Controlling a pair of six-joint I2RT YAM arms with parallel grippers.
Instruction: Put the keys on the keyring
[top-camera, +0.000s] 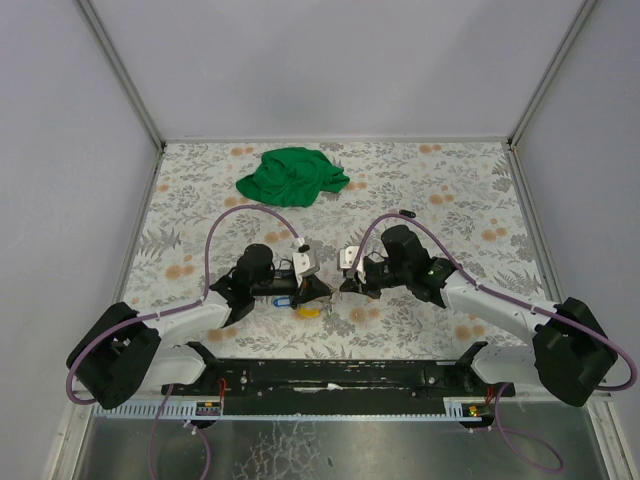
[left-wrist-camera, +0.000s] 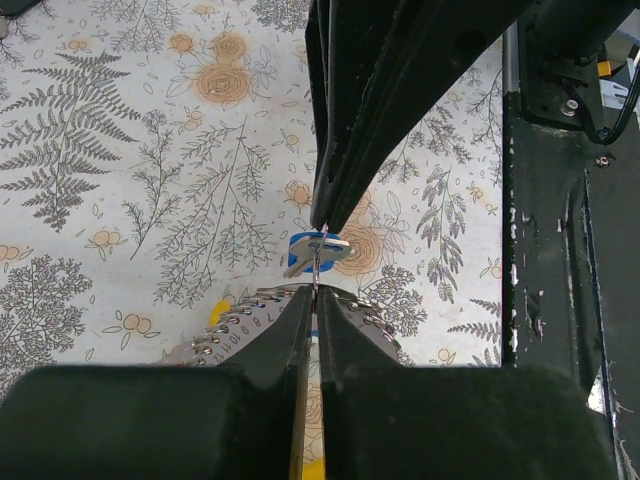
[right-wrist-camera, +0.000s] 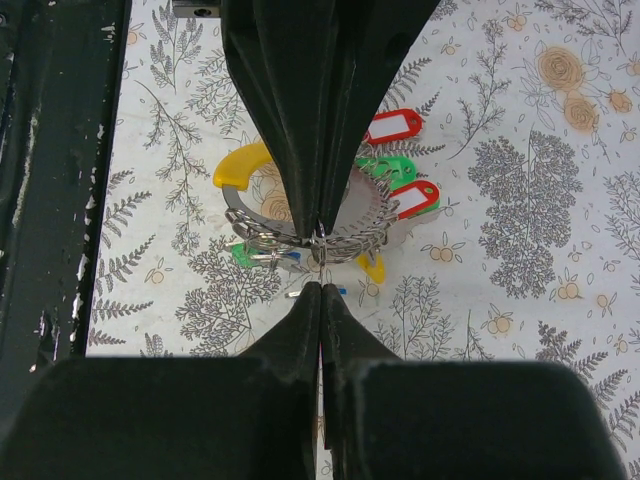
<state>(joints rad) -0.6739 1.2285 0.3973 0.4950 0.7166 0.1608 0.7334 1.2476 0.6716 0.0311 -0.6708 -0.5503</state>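
Front-centre over tabletop (top-camera: 430, 190): left end effector (left-wrist-camera: 316, 296) clenched on the keyring (right-wrist-camera: 355, 243), right end effector (right-wrist-camera: 321, 288) clenched on a blue key (left-wrist-camera: 316, 252), tips nearly touching; other keys (right-wrist-camera: 393, 127) bunched at the ring.

Table (top-camera: 450, 190) is covered in a fern-and-flower print, grey on white with orange blooms dotted around. A crumpled green cloth (top-camera: 290, 175) is laid near the far edge, a bit left of centre. By the near edge, around the middle, the keys (right-wrist-camera: 393, 127) are bunched on the keyring (right-wrist-camera: 262, 238). Whether that bunch is actually rested on the print can't be told.
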